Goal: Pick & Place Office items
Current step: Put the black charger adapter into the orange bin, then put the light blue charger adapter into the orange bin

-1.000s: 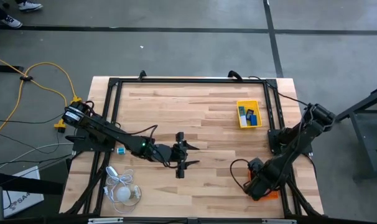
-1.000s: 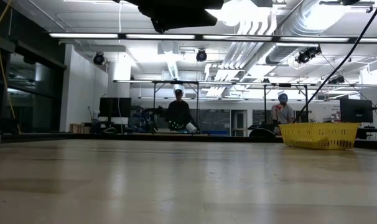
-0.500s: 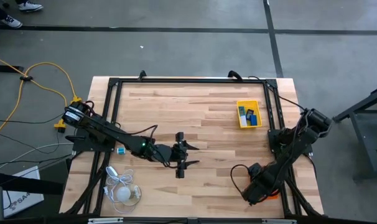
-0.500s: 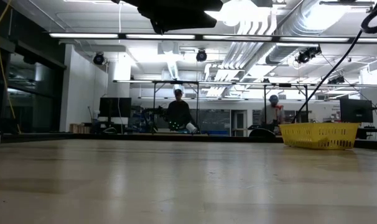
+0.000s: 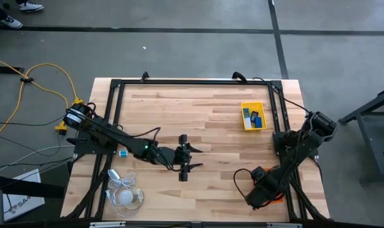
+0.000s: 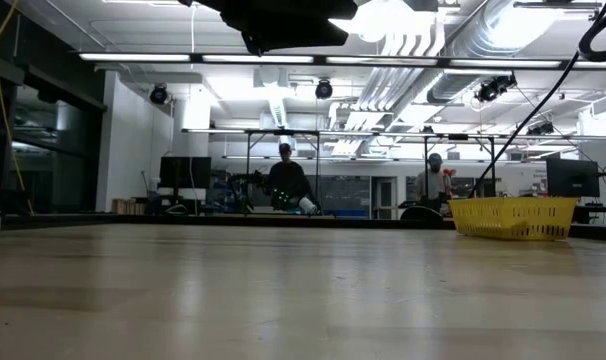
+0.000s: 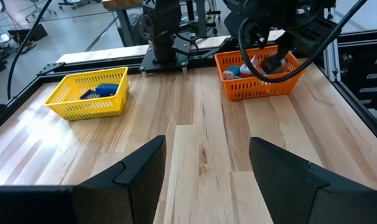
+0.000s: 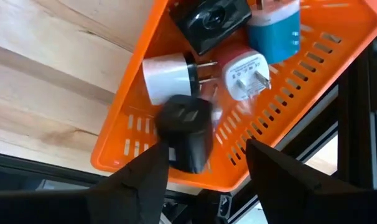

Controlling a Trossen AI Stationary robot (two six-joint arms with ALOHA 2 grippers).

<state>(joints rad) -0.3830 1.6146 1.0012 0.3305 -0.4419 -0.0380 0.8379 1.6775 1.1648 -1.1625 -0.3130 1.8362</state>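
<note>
Evidently we hang our right gripper low over the orange tray, fingers parted, a black charger dropping from between them, just released; a white plug, a red-and-white one, a blue one and another black one crowd just ahead. Our left gripper waits open mid-table, the yellow tray far ahead for drop-off

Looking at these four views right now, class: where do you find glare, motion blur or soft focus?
Low view: ceiling lights reflect as pale glare on the table, whose near part looks soft. Right wrist view: the black charger above the orange tray is smeared by motion, while the white plug is sharp. Left wrist view: the near dark fingers are crisp.
</note>
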